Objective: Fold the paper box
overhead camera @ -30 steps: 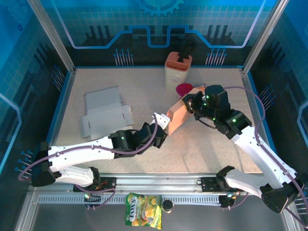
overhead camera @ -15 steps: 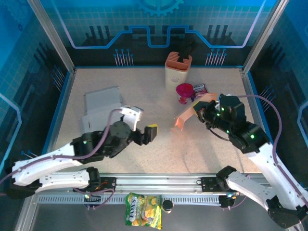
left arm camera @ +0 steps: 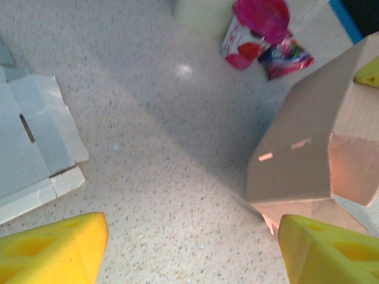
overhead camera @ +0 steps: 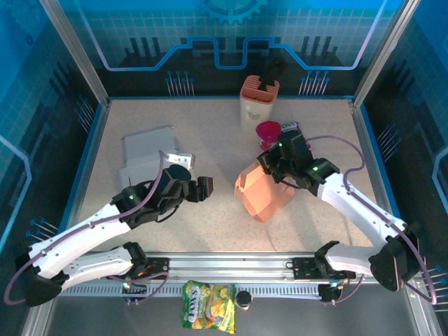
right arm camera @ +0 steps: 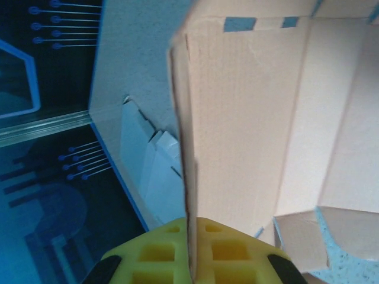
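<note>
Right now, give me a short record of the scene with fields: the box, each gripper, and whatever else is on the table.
paper box: tan, partly folded, right of centre
right gripper: shut on one wall of the paper box
left gripper: open, empty, apart from the box
flat cardboard: white, unfolded, lying at the left
behind the box: pink cup, cream holder

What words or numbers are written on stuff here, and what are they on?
Nothing reads clearly.
Big letters on the yellow-green snack bag: too blurred to read.
Print on the pink cup: no readable words.
Print on the small packet beside it: too blurred.
On the paper box and the flat grey cardboard: no writing visible.
</note>
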You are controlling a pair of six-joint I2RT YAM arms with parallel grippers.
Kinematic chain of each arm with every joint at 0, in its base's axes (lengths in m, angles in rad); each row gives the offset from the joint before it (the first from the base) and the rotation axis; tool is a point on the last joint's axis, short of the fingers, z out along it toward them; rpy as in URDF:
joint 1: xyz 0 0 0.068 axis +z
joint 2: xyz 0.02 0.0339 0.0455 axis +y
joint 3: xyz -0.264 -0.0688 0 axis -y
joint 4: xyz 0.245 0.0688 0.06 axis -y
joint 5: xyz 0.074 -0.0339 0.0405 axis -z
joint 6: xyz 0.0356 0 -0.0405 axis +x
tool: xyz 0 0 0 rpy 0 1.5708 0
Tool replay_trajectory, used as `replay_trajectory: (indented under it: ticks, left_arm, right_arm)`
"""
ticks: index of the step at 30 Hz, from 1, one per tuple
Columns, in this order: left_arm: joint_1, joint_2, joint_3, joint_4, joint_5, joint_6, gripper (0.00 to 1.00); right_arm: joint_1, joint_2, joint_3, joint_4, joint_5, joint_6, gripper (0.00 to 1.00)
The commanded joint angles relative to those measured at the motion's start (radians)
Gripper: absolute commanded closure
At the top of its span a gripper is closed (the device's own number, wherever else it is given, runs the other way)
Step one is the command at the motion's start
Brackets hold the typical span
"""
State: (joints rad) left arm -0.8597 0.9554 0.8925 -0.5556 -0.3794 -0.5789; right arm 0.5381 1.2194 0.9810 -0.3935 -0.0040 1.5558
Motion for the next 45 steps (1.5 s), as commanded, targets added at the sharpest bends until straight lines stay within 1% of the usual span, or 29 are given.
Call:
replay_trajectory:
  ticks: [1,5,9,12,13,14,15,18,20,23,27,32,38,41,45]
  left_arm:
    - [0.018,0.027,-0.044,0.014,0.055,-0.01,0.24]
    - [0.038,0.078,-0.11,0.104,0.09,0.024,0.27]
    - [0.045,0.139,-0.163,0.214,0.119,0.068,0.31]
    - [0.044,0.184,-0.198,0.308,0.144,0.118,0.36]
    - [0.043,0.195,-0.211,0.339,0.152,0.136,0.39]
    - [0.042,0.21,-0.226,0.377,0.169,0.16,0.44]
    - [0.043,0.22,-0.237,0.41,0.188,0.18,0.45]
    - [0.041,0.261,-0.26,0.481,0.229,0.224,0.41]
    - [0.037,0.294,-0.264,0.509,0.241,0.236,0.39]
    - [0.012,0.341,-0.267,0.547,0.23,0.245,0.36]
    - [-0.013,0.399,-0.264,0.581,0.193,0.239,0.33]
    - [-0.031,0.453,-0.27,0.64,0.18,0.236,0.32]
    - [-0.052,0.505,-0.268,0.674,0.107,0.255,0.35]
    - [-0.055,0.502,-0.28,0.696,0.077,0.274,0.38]
    - [-0.055,0.474,-0.31,0.726,0.067,0.308,0.42]
  right_arm:
    - [0.0,0.017,-0.055,0.195,-0.016,0.01,1.0]
    - [-0.018,0.048,-0.15,0.361,-0.068,-0.03,1.0]
    - [-0.03,0.067,-0.192,0.428,-0.1,-0.096,1.0]
    - [-0.048,0.074,-0.247,0.518,-0.132,-0.116,1.0]
    - [-0.056,0.075,-0.261,0.537,-0.144,-0.12,1.0]
    - [-0.064,0.077,-0.272,0.554,-0.15,-0.124,1.0]
    - [-0.068,0.076,-0.283,0.571,-0.154,-0.132,1.0]
    - [-0.079,0.079,-0.312,0.625,-0.163,-0.161,1.0]
    - [-0.088,0.095,-0.335,0.698,-0.181,-0.171,1.0]
    - [-0.098,0.131,-0.372,0.792,-0.208,-0.157,1.0]
    - [-0.105,0.167,-0.399,0.849,-0.219,-0.147,1.0]
    - [-0.117,0.202,-0.428,0.909,-0.233,-0.138,1.0]
    - [-0.125,0.228,-0.435,0.931,-0.245,-0.135,1.0]
    - [-0.127,0.245,-0.436,0.939,-0.249,-0.137,1.0]
    - [-0.128,0.267,-0.45,0.97,-0.251,-0.137,1.0]
